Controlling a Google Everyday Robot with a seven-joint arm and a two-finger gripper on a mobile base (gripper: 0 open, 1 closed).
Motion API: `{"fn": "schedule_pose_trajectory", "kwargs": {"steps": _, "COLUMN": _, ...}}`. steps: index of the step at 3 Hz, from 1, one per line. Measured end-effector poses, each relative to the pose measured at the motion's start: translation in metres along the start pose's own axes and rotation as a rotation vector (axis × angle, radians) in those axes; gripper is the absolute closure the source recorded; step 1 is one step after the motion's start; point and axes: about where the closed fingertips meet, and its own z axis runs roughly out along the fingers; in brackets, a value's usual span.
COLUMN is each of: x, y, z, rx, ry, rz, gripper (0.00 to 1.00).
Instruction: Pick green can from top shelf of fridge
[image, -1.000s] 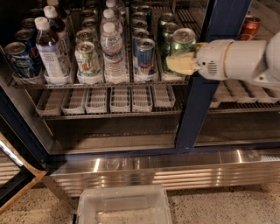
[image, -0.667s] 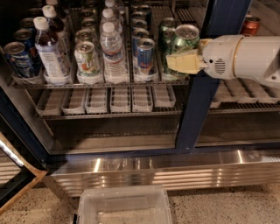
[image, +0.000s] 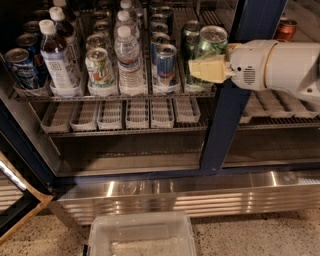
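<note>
The green can (image: 209, 44) is held just above the front right end of the top shelf (image: 115, 95) of the fridge (image: 224, 120), its silver top showing. My gripper (image: 209, 68) reaches in from the right across the dark blue door post. Its pale yellow fingers (image: 200, 69) are closed on the can's lower half. More green cans (image: 189, 29) stand in the lane behind it. The can's base is hidden by the fingers.
Left of the green can stand a blue-and-silver can (image: 165, 63), a water bottle (image: 129, 56), a white can with green and red marks (image: 99, 70) and a labelled bottle (image: 56, 56). A lower rack of small clear trays (image: 135, 113) sits below. A clear plastic bin (image: 142, 239) lies on the floor.
The gripper and arm have shifted slightly right and up, and the green can has moved with them. The other cans and bottles have not moved.
</note>
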Motion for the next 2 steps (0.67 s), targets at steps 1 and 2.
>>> {"fn": "schedule_pose_trajectory", "kwargs": {"steps": 1, "x": -0.008, "y": 0.037, "z": -0.008, "rx": -0.060, "ry": -0.019, "rz": 0.030, "gripper": 1.00}}
{"fn": "schedule_pose_trajectory", "kwargs": {"steps": 2, "x": -0.015, "y": 0.097, "z": -0.032, "rx": -0.143, "ry": 0.015, "rz": 0.033, "gripper": 1.00}}
